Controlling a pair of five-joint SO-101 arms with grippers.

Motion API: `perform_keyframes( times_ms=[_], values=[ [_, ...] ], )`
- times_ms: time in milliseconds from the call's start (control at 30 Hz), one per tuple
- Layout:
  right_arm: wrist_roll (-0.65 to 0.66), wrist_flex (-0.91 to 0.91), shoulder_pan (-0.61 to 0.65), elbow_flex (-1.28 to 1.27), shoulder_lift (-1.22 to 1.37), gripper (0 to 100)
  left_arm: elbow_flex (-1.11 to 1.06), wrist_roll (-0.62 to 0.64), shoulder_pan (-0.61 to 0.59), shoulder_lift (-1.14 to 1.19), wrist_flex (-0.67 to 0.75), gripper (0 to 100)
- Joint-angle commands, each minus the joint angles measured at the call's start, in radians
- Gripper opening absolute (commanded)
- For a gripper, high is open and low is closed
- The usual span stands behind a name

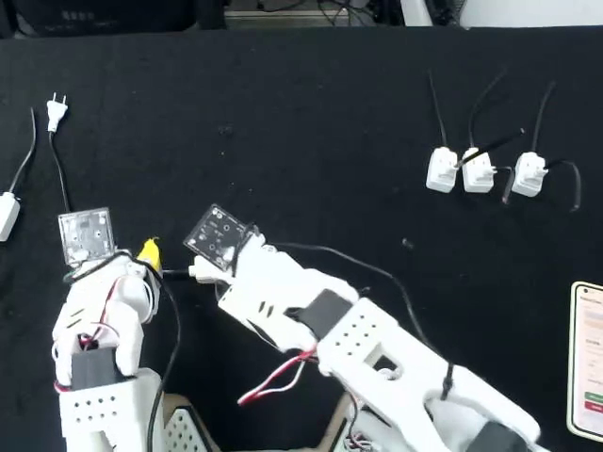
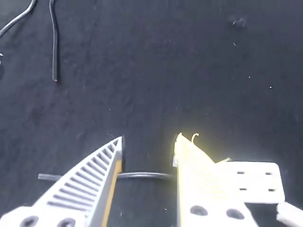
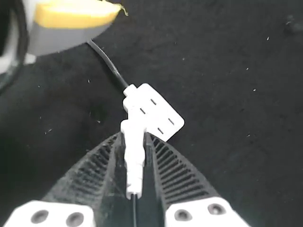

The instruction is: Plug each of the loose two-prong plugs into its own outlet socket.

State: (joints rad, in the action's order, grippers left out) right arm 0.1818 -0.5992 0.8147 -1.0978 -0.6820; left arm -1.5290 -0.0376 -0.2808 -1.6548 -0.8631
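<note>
My right gripper (image 3: 134,137) is shut on a white two-prong plug (image 3: 132,156) whose front end meets the white outlet socket block (image 3: 154,113). In the high view this gripper (image 1: 209,271) reaches in from the lower right with the socket block (image 1: 198,273) at its tip. My left gripper (image 2: 149,142) is open, the socket's black cable (image 2: 142,176) running crosswise beneath its fingers, and the socket block (image 2: 255,182) lies just beside its yellow finger (image 2: 189,161). Another loose plug (image 1: 57,108) on a black cable lies at the far left.
Three white blocks with black cables (image 1: 478,171) lie in a row at the far right. A white adapter (image 1: 8,215) lies at the left edge, and a phone (image 1: 589,358) at the right edge. The cloth in the middle is bare.
</note>
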Motion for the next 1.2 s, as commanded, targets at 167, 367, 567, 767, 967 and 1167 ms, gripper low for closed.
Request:
perform_keyframes(
  times_ms=[167,367,567,767,967,1167],
  values=[
    [-0.012,-0.137,-0.020,0.139,0.071,1.0,0.173,-0.023,-0.008,0.476,0.190,18],
    [-0.058,-0.195,-0.020,0.194,0.157,1.0,0.263,-0.003,-0.005,0.852,0.385,18],
    [-0.058,-0.193,-0.020,0.213,0.216,1.0,0.386,0.068,0.048,1.149,0.442,18],
    [-0.058,-0.161,-0.021,0.211,0.240,1.0,0.476,0.069,0.076,1.330,0.440,18],
    [-0.058,-0.147,-0.072,0.234,0.295,1.0,0.493,0.066,0.081,1.313,0.356,18],
    [-0.058,-0.127,-0.095,0.254,0.334,1.0,0.526,0.060,0.081,1.301,0.183,18]
  ],
)
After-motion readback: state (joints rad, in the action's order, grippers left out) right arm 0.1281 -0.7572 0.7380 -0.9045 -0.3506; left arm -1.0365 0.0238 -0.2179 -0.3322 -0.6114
